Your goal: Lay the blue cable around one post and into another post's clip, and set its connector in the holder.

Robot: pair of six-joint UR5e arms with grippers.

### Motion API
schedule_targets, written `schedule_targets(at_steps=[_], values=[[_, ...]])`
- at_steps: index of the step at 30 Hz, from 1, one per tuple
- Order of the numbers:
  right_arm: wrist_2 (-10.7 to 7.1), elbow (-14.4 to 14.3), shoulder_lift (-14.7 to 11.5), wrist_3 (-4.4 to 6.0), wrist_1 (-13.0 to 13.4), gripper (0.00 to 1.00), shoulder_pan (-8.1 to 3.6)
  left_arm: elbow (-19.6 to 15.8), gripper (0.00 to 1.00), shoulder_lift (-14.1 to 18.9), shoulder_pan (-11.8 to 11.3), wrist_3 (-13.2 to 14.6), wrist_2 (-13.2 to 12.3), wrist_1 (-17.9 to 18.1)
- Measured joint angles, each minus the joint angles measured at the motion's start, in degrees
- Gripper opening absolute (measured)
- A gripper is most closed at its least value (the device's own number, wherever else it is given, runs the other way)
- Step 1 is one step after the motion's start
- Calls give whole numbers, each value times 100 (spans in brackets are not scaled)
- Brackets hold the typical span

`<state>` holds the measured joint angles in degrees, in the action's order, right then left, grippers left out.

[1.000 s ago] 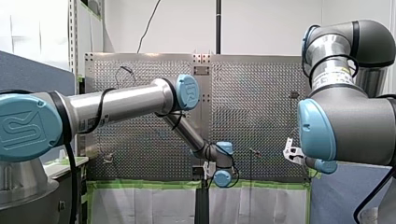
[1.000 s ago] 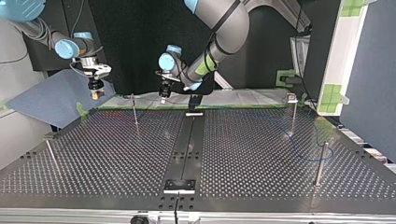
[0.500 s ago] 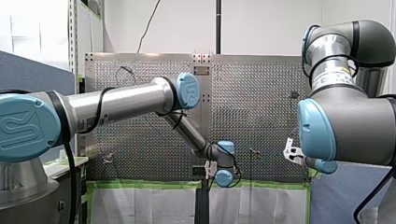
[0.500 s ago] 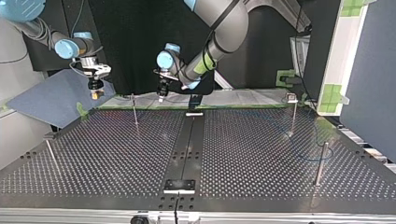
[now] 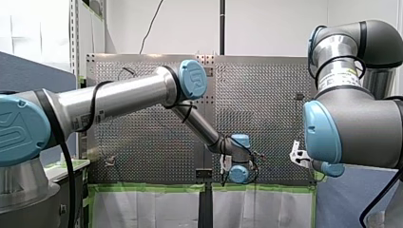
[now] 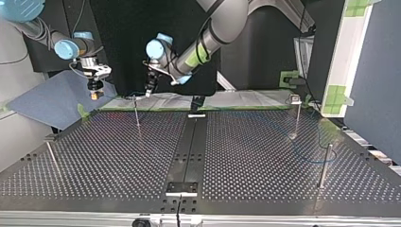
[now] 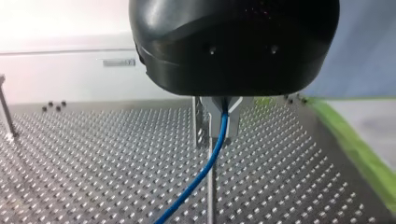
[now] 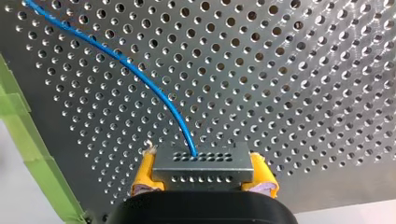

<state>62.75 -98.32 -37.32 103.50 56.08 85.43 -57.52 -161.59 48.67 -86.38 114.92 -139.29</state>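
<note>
Left claw is clamped on the blue cable just above a post; right claw is clamped on the connector, held off the desk. Cable seems already led round a second post; clipping and connector seating remain.

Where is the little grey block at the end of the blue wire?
In the right wrist view, the connector is pinched between my right gripper's yellow pads, above the perforated table near its edge.
</note>
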Motion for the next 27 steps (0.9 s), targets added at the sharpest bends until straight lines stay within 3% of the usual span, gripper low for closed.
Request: schedule_targets(at_steps=[6, 13, 22, 27], values=[[-1, -6, -1, -58, -30, 0, -4, -267, 0, 14, 70, 32, 13, 38], [-20, -103, -2, -204, -18, 0, -46, -406, 0, 25, 153, 48, 27, 71], [-125, -274, -6, -223, 116, 0, -196, -609, 0, 220, 235, 40, 31, 128], [-272, -401, -31, -223, 164, 0, -301, -861, 0, 439, 248, 42, 45, 238]])
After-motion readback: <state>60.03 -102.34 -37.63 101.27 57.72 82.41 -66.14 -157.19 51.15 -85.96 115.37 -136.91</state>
